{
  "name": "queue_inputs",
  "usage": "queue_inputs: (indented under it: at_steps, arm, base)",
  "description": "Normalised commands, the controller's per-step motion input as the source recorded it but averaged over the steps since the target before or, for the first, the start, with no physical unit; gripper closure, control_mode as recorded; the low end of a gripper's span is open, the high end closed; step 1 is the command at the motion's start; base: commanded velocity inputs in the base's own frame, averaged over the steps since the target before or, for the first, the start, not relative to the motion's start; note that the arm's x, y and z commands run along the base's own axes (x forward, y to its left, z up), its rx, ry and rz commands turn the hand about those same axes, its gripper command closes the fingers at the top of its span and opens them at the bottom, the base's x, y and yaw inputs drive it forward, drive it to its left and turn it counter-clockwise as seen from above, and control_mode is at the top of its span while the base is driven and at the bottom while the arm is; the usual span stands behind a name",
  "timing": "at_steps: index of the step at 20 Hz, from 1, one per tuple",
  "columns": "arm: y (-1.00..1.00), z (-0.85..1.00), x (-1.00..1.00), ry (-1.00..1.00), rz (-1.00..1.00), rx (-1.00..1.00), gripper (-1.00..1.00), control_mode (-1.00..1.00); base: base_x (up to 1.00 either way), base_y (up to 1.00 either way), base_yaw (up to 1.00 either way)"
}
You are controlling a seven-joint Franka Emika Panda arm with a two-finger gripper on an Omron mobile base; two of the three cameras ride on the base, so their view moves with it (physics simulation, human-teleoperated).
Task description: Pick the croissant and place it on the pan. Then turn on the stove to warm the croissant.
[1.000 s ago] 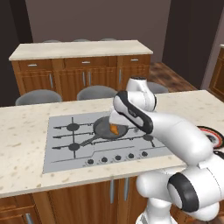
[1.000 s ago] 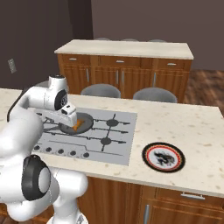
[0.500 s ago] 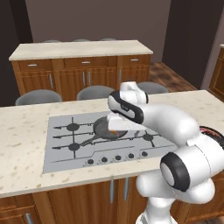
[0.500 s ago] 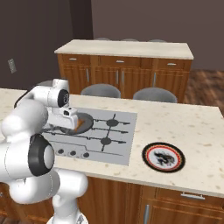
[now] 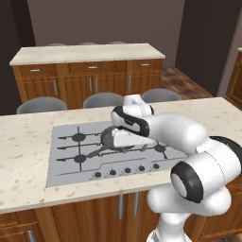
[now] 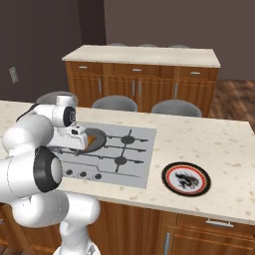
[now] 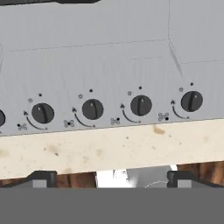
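The dark pan (image 5: 108,136) sits on the silver stove (image 5: 66,163), its thin handle pointing front-left. In the right base view an orange sliver of the croissant (image 6: 91,141) shows inside the pan (image 6: 98,135), just past my hand. My gripper (image 5: 125,140) hovers low over the pan's near side, open and holding nothing. In the hand view its fingertips (image 7: 41,177) stand wide apart at the bottom, the gripper (image 7: 111,179) looking at the stove's row of black knobs (image 7: 92,109) and the counter's front edge.
A red-rimmed plate (image 6: 187,178) lies on the counter right of the stove (image 6: 137,162). Grey stools (image 5: 101,100) stand behind the island, and a second wooden counter (image 5: 85,53) runs further back. The knobs (image 5: 126,170) line the stove's front edge.
My hand has swung from above the pan toward the stove's front and now covers the croissant in the left base view. The jaws stayed open.
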Motion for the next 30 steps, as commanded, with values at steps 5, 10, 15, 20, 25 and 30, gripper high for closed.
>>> queue_inputs:
  at_steps: [5, 10, 15, 20, 25, 30]
  arm:
    - [0.07, -0.3, 0.0, -0.25, -0.02, 0.07, -1.0, -1.0]
    - [0.09, -0.31, 0.0, -0.15, -0.02, 0.06, -1.0, -1.0]
    - [0.0, -0.17, 0.04, -0.04, 0.0, 0.0, -1.0, -1.0]
    - [0.01, -0.13, 0.13, 0.01, 0.0, 0.0, -1.0, -1.0]
    - [0.15, 0.0, 0.18, 0.09, 0.0, 0.0, -1.0, -1.0]
    - [0.05, -0.03, 0.02, 0.07, 0.0, 0.0, -1.0, -1.0]
  base:
    - [0.0, 0.0, 0.0]
    - [0.0, 0.0, 0.0]
    - [0.0, 0.0, 0.0]
    - [0.0, 0.0, 0.0]
    - [0.0, 0.0, 0.0]
    - [0.0, 0.0, 0.0]
